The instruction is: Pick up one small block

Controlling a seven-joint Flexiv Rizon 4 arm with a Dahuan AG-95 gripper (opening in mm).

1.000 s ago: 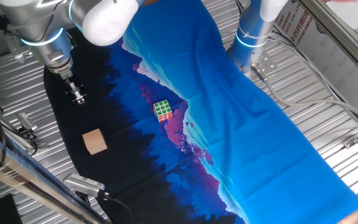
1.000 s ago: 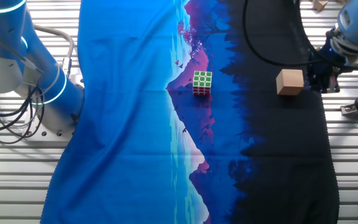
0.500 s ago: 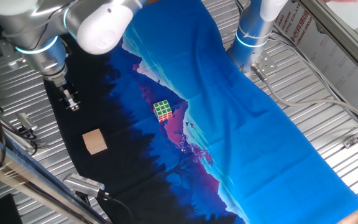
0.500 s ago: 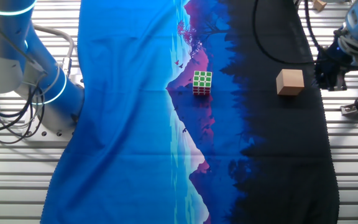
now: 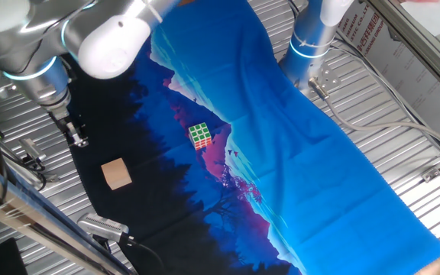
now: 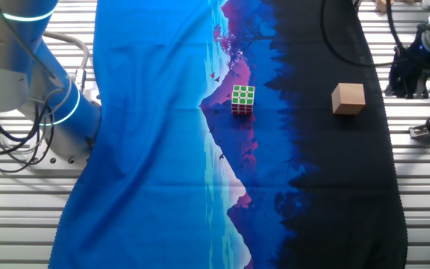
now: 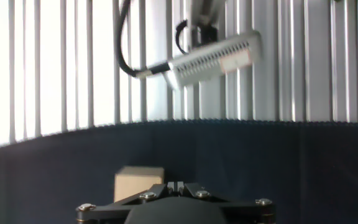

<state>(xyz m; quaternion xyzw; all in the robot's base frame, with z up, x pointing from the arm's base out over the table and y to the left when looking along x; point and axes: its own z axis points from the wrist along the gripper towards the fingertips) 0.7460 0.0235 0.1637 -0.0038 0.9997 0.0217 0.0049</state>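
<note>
The small block [image 5: 116,173] sat alone on the black part of the cloth [image 5: 281,153], near its edge by the ribbed metal table [image 5: 403,153], with bare cloth on every side. The gripper [image 5: 76,138] hung over the cloth's black margin, apart from the block, its fingers seemingly pressed together with nothing between them. The puzzle cube [image 5: 200,135] lay well apart, toward the cloth's middle. Beyond the cloth's edge, a silver finned device [image 7: 213,59] with a black cable rested on the table.
</note>
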